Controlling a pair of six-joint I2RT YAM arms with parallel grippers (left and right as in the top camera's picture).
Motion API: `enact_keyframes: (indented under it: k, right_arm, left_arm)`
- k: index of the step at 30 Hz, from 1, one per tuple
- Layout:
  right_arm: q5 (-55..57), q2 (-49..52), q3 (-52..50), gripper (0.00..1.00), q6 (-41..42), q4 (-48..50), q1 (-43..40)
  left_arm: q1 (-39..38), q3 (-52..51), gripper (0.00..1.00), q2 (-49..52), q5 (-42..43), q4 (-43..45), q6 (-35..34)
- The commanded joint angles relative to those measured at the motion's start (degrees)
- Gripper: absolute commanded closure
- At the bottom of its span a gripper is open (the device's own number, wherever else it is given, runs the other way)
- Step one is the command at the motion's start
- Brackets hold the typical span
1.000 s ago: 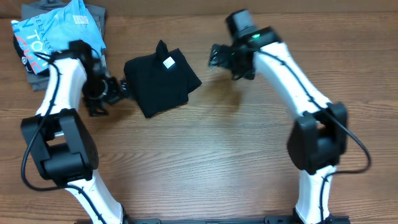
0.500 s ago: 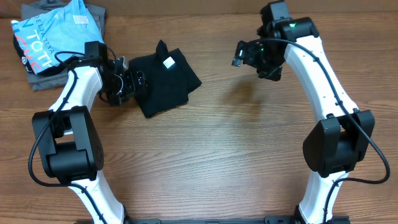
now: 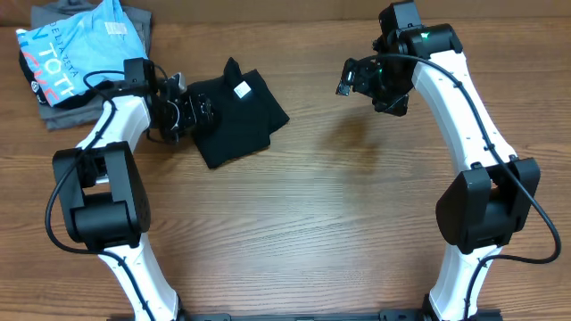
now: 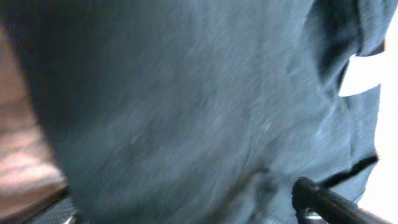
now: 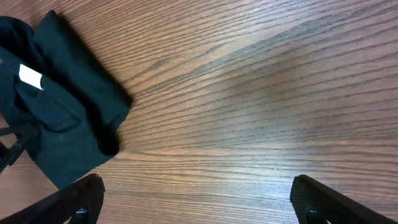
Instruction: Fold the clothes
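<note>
1. Overhead: the black T-shirt (image 3: 236,120) lies folded on the wooden tabletop (image 3: 312,223). The left hand (image 3: 190,114) is at the shirt's left edge, and the right hand (image 3: 355,78) is well apart to the shirt's right.
2. Left wrist view: dark fabric fills the blurred frame, with the white neck label (image 4: 360,74) at upper right. This hand does not grip the shirt yet.
3. Right wrist view: the fingers (image 5: 81,199) are spread wide and hold nothing; the T-shirt lies beyond them, upper left.
</note>
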Motion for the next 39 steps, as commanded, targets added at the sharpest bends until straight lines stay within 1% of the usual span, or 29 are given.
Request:
enact_keyframes:
  k: [1, 2, 4, 5, 10, 14, 17, 20, 24, 27, 28, 34, 39]
  right_arm:
    - [-0.4, -0.7, 1.0, 0.00, -0.8, 0.0, 0.1]
    - [-0.4, -0.7, 1.0, 0.00, -0.8, 0.1, 0.1]
    - [-0.4, -0.7, 1.0, 0.00, -0.8, 0.0, 0.1]
    - [-0.4, -0.7, 1.0, 0.00, -0.8, -0.1, 0.1]
    - [1.3, -0.7, 1.0, 0.00, -1.0, -2.2, 0.1]
    - [2.8, -0.7, 1.0, 0.00, -1.0, -3.6, 0.1]
    - [2.8, -0.7, 1.0, 0.00, -1.0, -4.2, 0.1]
    - [2.8, -0.7, 1.0, 0.00, -1.0, -5.0, 0.1]
    - [2.8, -0.7, 1.0, 0.00, -1.0, -6.1, 0.1]
    - [2.8, -0.7, 1.0, 0.00, -1.0, -6.6, 0.1]
    - [2.8, -0.7, 1.0, 0.00, -1.0, -7.0, 0.1]
    - [2.8, -0.7, 0.9, 0.00, -1.0, -7.6, 0.1]
    - [4.6, -0.7, 0.7, 0.00, -1.0, -8.9, 0.2]
  left_arm:
    - [-0.2, -0.8, 0.52, 4.2, 2.4, 2.5, 0.5]
    - [-0.2, -0.8, 0.65, 4.2, 2.4, 3.3, 0.5]
    - [-0.2, -0.8, 0.88, 4.2, 2.2, 4.9, 0.5]
    - [-0.1, -0.8, 0.95, 4.2, 2.1, 5.5, 0.6]
    - [-0.1, -0.1, 0.96, 4.2, 2.2, 7.9, 4.2]
    - [-0.1, 3.5, 0.96, 4.2, 2.0, 5.5, 7.2]
    - [-0.1, 8.7, 0.96, 4.2, -2.1, 1.1, 8.7]
    - [-0.1, 16.2, 0.96, 4.2, -8.8, -4.8, 10.6]
    - [0.3, 25.7, 0.96, 4.2, -14.5, -10.8, 13.7]
    - [0.7, 31.8, 0.96, 4.2, -18.3, -13.3, 14.4]
    - [1.1, 35.5, 0.96, 4.2, -19.8, -14.5, 15.4]
    - [3.0, 44.0, 0.96, 4.2, -24.0, -16.3, 15.7]
    - [5.6, 46.6, 0.96, 4.2, -25.3, -15.4, 15.7]
